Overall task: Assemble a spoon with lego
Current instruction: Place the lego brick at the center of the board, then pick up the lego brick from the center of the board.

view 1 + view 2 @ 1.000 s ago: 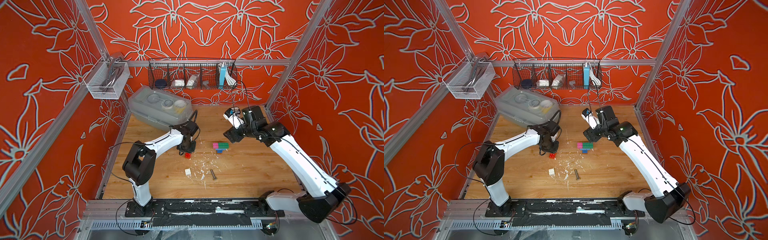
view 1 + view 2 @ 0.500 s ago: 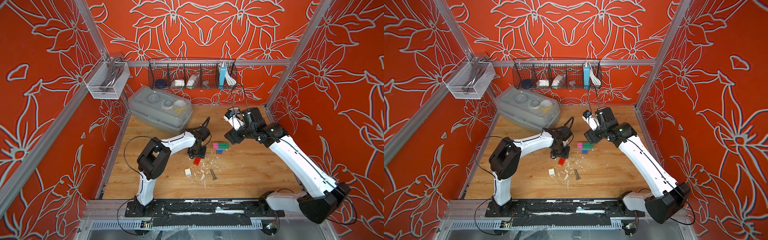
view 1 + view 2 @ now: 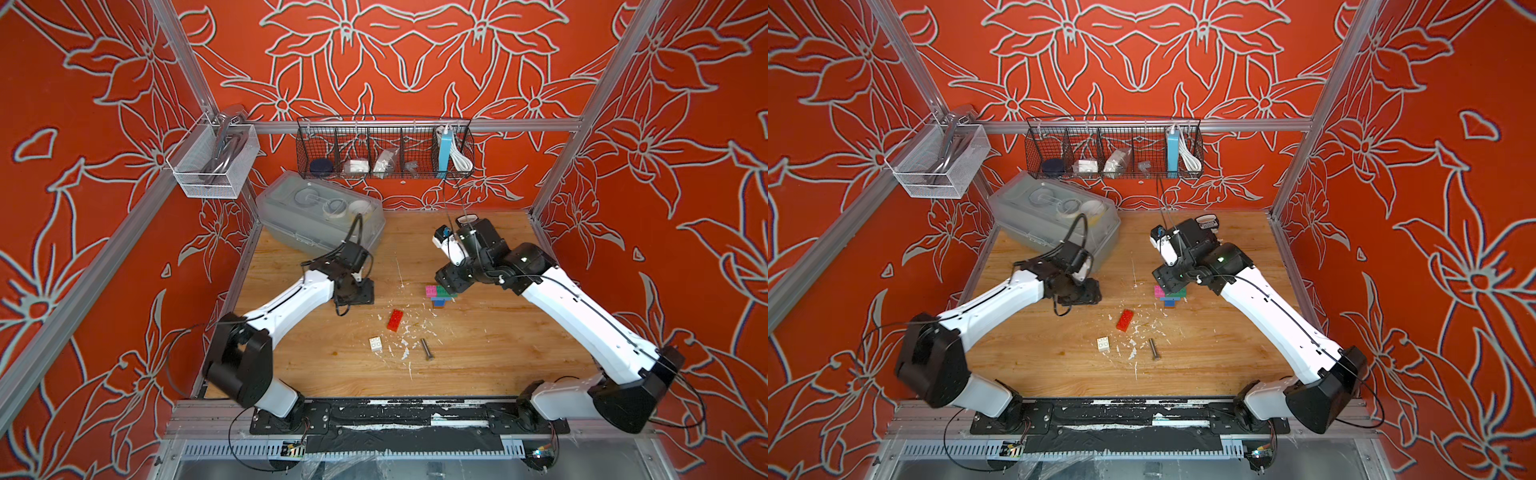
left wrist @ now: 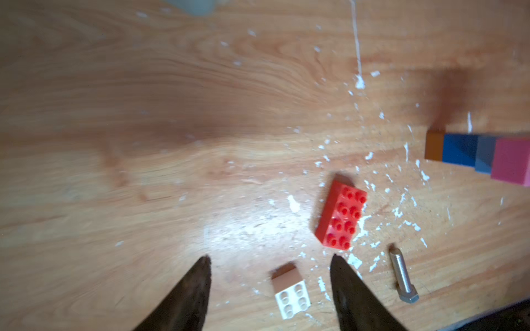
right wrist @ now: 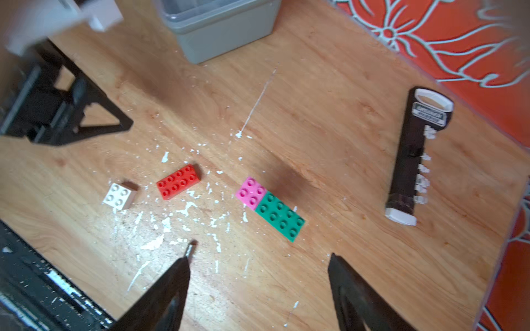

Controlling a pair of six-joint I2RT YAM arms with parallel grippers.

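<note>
Left gripper [image 4: 269, 258]: jaws parted, empty. Right gripper [image 5: 258, 257]: jaws wide, empty. Red eight-stud plastic brick [image 4: 341, 217] lies loose, studs up, between small white four-stud brick [image 4: 291, 289] and part-built pink-and-green spoon [image 5: 269, 207]. Judged light, rigid, slick; pinch across its long sides.

The walls [image 3: 83, 166] are orange-red, with a pattern of pale grey flower outlines. The table [image 3: 478, 353] is light wood with visible grain and white flecks. There is a red brick [image 4: 341, 215], a white brick [image 5: 119, 196], a pink brick [image 5: 251, 192], a green brick [image 5: 279, 215], a dark blue brick [image 4: 459, 149] and a brown brick [image 4: 434, 144]. The bolt [image 4: 401, 275] is silver-grey.
</note>
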